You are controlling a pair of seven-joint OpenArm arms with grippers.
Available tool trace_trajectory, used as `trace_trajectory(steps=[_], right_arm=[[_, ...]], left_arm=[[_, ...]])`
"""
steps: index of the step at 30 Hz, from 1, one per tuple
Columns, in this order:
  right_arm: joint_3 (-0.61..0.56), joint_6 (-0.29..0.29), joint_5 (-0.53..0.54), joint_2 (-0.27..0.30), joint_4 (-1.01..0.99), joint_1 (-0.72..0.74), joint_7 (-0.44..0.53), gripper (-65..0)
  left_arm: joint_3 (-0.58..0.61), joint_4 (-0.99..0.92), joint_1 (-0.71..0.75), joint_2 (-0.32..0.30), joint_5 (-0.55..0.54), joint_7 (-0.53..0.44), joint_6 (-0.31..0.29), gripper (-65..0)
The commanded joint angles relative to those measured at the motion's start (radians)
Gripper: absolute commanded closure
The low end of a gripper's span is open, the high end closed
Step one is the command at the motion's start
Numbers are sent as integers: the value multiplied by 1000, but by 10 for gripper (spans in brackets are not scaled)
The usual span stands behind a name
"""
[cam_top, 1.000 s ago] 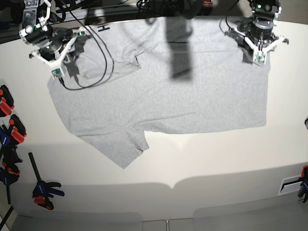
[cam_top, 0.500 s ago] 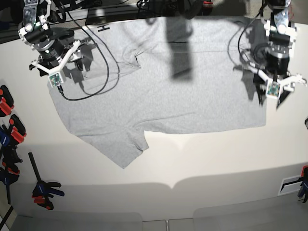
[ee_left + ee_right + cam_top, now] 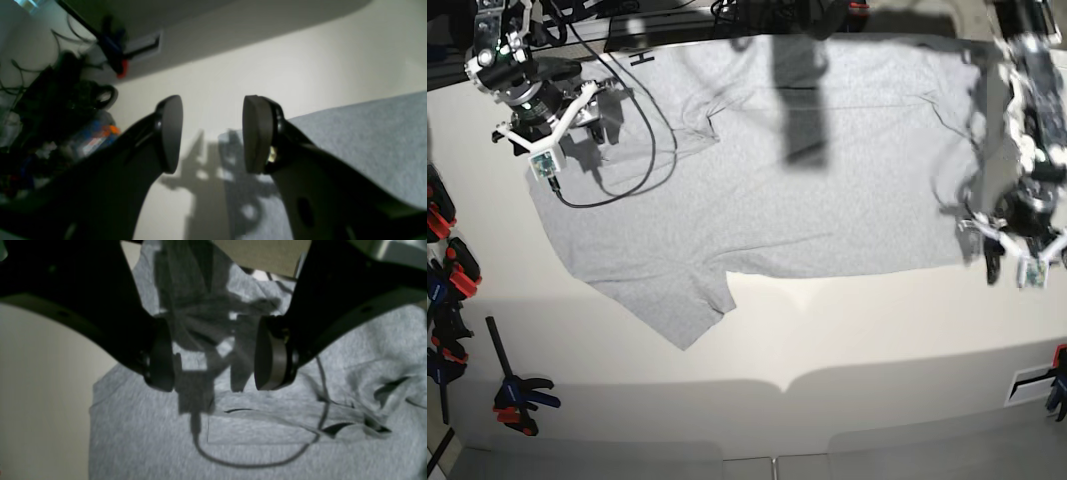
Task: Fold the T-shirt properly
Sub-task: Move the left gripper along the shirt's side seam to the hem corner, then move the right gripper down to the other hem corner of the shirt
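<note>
A: The T-shirt (image 3: 767,170) lies spread flat on the desk (image 3: 847,340), its far edge already turned over. Where should the arms take hold for the next fold?

B: The left claw (image 3: 1017,262) hangs at the shirt's near hem corner, jaws apart with nothing between them; its wrist view shows one finger (image 3: 257,133) above cloth and the other above bare desk. It looks best to straddle that corner and pinch the whole edge, both layers at once.

A: And the other arm?

B: The right claw (image 3: 552,125) is spread too, empty, hovering over the rumpled sleeve-and-shoulder area. It would likely do well to grip the matching edge on its side, not the wrinkles, and mind its dangling cable (image 3: 612,180), which trails over the cloth. Then both ends could lift level and keep the crease straight
</note>
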Motion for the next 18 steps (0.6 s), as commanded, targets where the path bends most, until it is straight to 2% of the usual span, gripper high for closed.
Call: trace_trajectory(steps=[1, 5, 8, 10, 14, 18], right_arm=[[6, -5, 8, 12, 19, 2, 18, -366], [6, -5, 8, 12, 19, 2, 19, -366], [6, -5, 8, 12, 19, 2, 19, -366], [6, -5, 8, 12, 19, 2, 19, -366], [6, -5, 8, 12, 19, 2, 19, -366], [6, -5, 8, 12, 19, 2, 11, -366]], left_arm=[[-6, -50, -56, -29, -37, -16, -18, -272], [-6, -377, -235, -60, -152, -16, -167, -271], [-6, -650, -375, -61, -177, -19, -267, -271], [-5, -833, -461, -61, -200, -36, -287, -271], [-5, -1184, -599, -61, -167, -163, -286, -271], [-5, -1452, -670, -61, -137, -257, -286, -271]])
